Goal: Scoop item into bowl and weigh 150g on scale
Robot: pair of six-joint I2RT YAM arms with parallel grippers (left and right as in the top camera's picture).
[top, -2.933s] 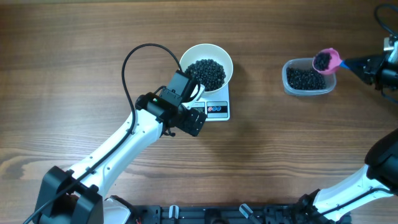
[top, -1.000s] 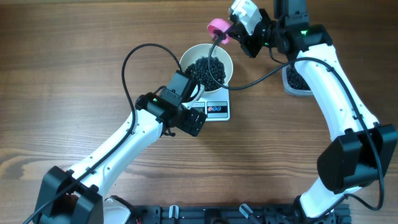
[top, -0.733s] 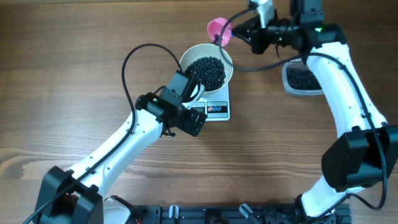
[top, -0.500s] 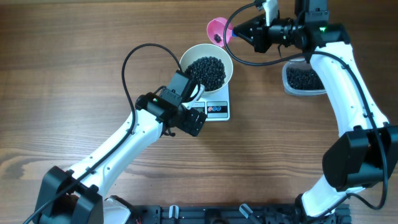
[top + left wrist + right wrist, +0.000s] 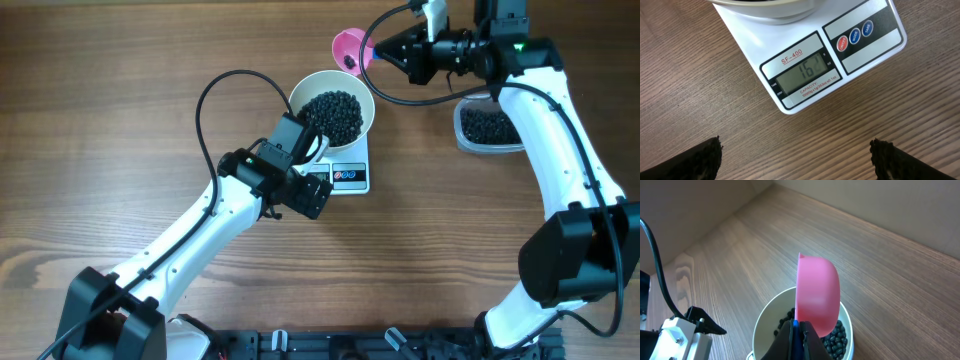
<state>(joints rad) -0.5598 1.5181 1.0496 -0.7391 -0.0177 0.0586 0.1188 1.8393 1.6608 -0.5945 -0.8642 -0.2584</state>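
1. The white bowl (image 5: 333, 105) sits on the scale (image 5: 345, 177) near the middle of the wooden counter (image 5: 120, 80). It covers most of the scale's platform and leaves the front panel showing.
2. The black beads (image 5: 333, 115) lie heaped inside the bowl.
3. More beads lie in a clear tub (image 5: 490, 127) well to the right, partly under the right arm.
4. In the left wrist view the scale's display (image 5: 805, 70) shows a reading that starts with 16. Glare makes the last digit hard to read. One red and two blue buttons (image 5: 854, 36) sit beside it.
5. The left gripper (image 5: 795, 145) is released, its fingers spread wide on either side of the scale's front corner. It grasps nothing and hangs well above the counter.
6. The right gripper (image 5: 797, 332) is clenched on the thin blue handle of the pink scoop (image 5: 350, 47).
7. The scoop is held in the air, tipped on its side, just beyond the bowl's far right rim. From above a few dark beads seem to cling inside it.
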